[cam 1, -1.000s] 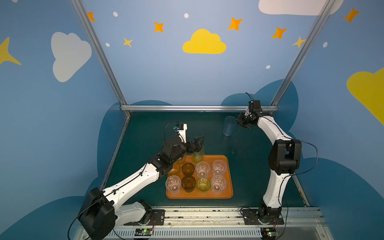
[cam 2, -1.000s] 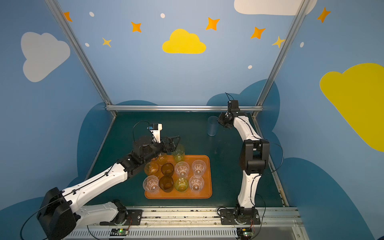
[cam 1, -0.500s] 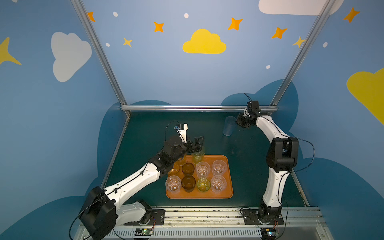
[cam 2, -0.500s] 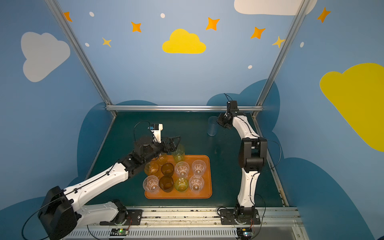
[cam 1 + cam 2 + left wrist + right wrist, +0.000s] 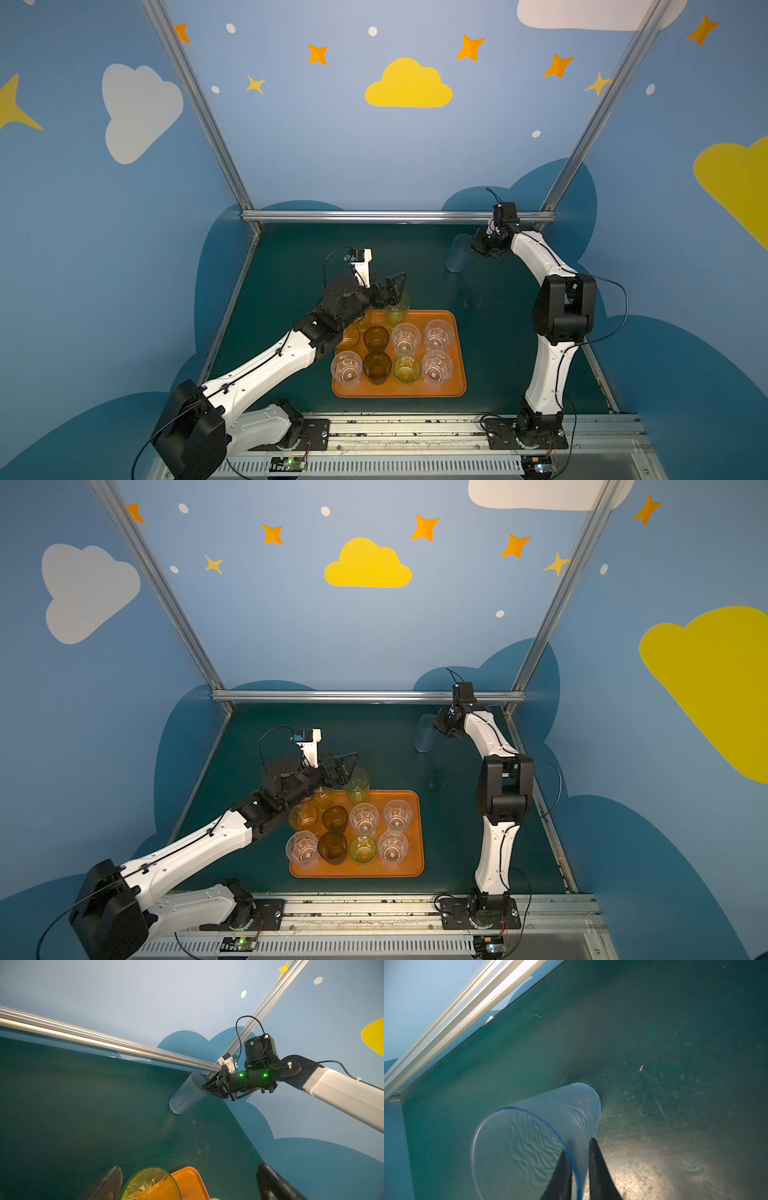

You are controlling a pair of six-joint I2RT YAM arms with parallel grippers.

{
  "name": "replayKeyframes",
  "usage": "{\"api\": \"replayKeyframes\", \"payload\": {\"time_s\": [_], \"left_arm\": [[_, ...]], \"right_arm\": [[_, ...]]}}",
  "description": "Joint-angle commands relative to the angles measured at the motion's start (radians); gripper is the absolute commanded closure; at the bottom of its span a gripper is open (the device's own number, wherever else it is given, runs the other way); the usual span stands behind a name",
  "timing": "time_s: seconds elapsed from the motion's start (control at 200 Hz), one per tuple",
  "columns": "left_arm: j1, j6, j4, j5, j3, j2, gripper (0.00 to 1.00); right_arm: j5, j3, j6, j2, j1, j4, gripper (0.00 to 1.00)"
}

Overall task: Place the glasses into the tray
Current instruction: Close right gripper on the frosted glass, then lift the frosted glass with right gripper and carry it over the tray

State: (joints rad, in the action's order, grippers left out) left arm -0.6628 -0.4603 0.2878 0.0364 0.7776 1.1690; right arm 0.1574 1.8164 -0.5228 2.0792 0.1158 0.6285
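**Item 1, left gripper** [image 5: 392, 291]: fingers spread wide to either side of the tall green glass [image 5: 397, 311] and holding nothing. The glass stood upright at the rear edge of the tray [image 5: 399, 390], apparently just inside the rim.
Hazard: a sideways withdrawal could clip this tall glass and tip it onto its neighbours.

**Item 2, tray contents:** ten glasses.
- Front row: clear, dark brown [image 5: 377, 368], yellow-green [image 5: 407, 369], clear.
- Middle row: amber [image 5: 303, 817], dark brown, and two clear.
- Rear: one amber glass partly hidden by the arm, plus the green one.

They stood close together. The rear right of the tray looked free.

**Item 3, blue glass** [image 5: 457, 255]: the only glass outside the tray. It stood on the table [image 5: 291, 257] at the rear right, well apart from the tray.

**Item 4, right gripper** [image 5: 578, 1147]: fingers drawn narrow across the wall of the blue glass at its rim, one inside and one outside, pinching it.
Hazards:
- A grip on one thin, smooth wall may let the tall glass swing or slip when lifted.
- A tilted set-down beside the crowded rows could knock the clear tumblers.
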Motion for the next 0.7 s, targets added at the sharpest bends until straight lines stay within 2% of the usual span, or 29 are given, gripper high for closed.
{"api": "replayKeyframes", "payload": {"time_s": [0.0,0.105,0.35,0.521,0.696], "left_arm": [[0.005,0.003,0.019,-0.001,0.001,0.001,0.00],[0.005,-0.001,0.022,0.000,0.001,0.003,0.00],[0.005,-0.006,0.016,0.002,0.002,0.004,0.00],[0.005,-0.009,0.014,0.003,0.003,0.005,0.00],[0.005,-0.020,-0.013,0.000,0.019,0.021,0.00]], "right_arm": [[-0.013,-0.020,0.010,-0.055,0.004,0.022,0.86],[-0.018,-0.035,0.010,-0.078,0.004,0.021,0.91],[-0.019,-0.072,0.009,-0.122,0.004,0.012,0.92],[-0.016,-0.104,0.008,-0.156,0.005,0.002,1.00],[-0.022,-0.138,0.004,-0.194,0.005,-0.003,1.00]]}}
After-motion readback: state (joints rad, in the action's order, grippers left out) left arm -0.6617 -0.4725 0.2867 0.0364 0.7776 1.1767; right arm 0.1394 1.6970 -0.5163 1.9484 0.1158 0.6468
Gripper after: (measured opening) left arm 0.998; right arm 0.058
